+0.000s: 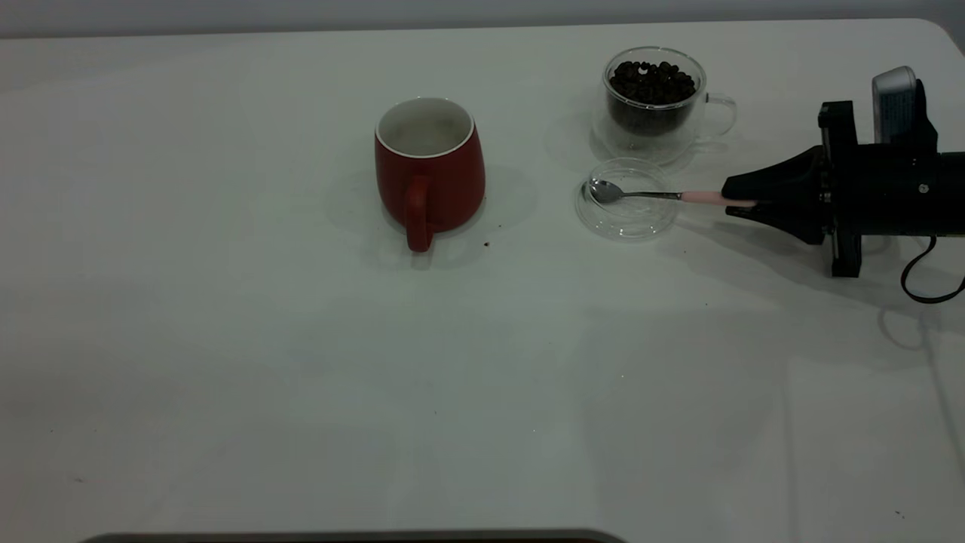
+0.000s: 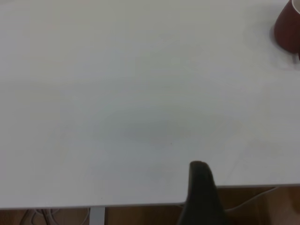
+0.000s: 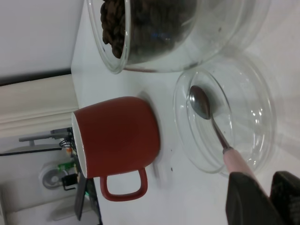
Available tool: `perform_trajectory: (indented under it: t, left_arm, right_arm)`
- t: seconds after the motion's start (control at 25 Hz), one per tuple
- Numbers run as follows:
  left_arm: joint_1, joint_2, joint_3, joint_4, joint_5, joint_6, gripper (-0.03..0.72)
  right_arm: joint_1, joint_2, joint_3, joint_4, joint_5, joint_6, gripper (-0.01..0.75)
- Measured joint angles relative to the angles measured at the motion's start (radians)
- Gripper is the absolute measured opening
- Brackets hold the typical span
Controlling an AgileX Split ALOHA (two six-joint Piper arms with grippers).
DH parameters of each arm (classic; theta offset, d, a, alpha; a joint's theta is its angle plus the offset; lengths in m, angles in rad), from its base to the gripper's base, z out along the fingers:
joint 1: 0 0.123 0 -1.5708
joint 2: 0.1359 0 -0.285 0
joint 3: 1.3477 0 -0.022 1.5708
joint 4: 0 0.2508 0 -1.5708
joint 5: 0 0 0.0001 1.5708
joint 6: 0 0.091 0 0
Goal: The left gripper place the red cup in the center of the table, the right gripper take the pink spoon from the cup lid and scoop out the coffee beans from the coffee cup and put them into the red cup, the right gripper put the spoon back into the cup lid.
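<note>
The red cup (image 1: 430, 173) stands upright near the middle of the table (image 1: 301, 377), its handle toward the front edge and its white inside showing no beans. To its right lies the clear cup lid (image 1: 657, 219) with the pink spoon (image 1: 641, 194) in it, the bowl resting on the glass. My right gripper (image 1: 735, 201) is shut on the end of the pink handle (image 3: 234, 161). Behind the lid stands the coffee cup (image 1: 654, 128), filled with coffee beans (image 1: 652, 81). My left gripper (image 2: 199, 192) hangs over the table's edge, far from the red cup (image 2: 288, 26).
A few tiny dark specks lie on the white top, one just right of the red cup's handle (image 1: 486, 244). The right arm's black cable (image 1: 923, 283) loops down onto the table at the far right.
</note>
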Motion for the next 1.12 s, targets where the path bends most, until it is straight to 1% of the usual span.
perform_trajectory:
  t: [0.12,0.24,0.4,0.48,0.6,0.72,0.88,1.12]
  left_arm:
    - [0.0,0.0,0.0,0.0,0.0,0.0,0.586]
    - [0.0,0.0,0.0,0.0,0.0,0.0,0.586]
    - [0.0,0.0,0.0,0.0,0.0,0.0,0.586]
    - [0.0,0.0,0.0,0.0,0.0,0.001,0.586]
    - [0.0,0.0,0.0,0.0,0.0,0.001,0.586]
    - [0.0,0.0,0.0,0.0,0.0,0.002,0.586]
    - [0.0,0.0,0.0,0.0,0.0,0.002,0.586]
    - [0.0,0.0,0.0,0.0,0.0,0.002,0.586]
  right_arm:
    - [0.0,0.0,0.0,0.001,-0.001,-0.022,0.12]
    - [0.0,0.0,0.0,0.001,-0.01,-0.026,0.173]
    - [0.0,0.0,0.0,0.001,-0.013,-0.026,0.326]
    - [0.0,0.0,0.0,0.001,-0.013,-0.026,0.389]
    - [0.0,0.0,0.0,0.001,-0.013,-0.026,0.47]
    - [-0.001,0.0,0.0,-0.001,-0.013,-0.026,0.531]
    - [-0.023,-0.03,0.0,-0.089,-0.025,0.011,0.571]
    - [-0.117,-0.17,0.001,-0.367,-0.092,0.221,0.577]
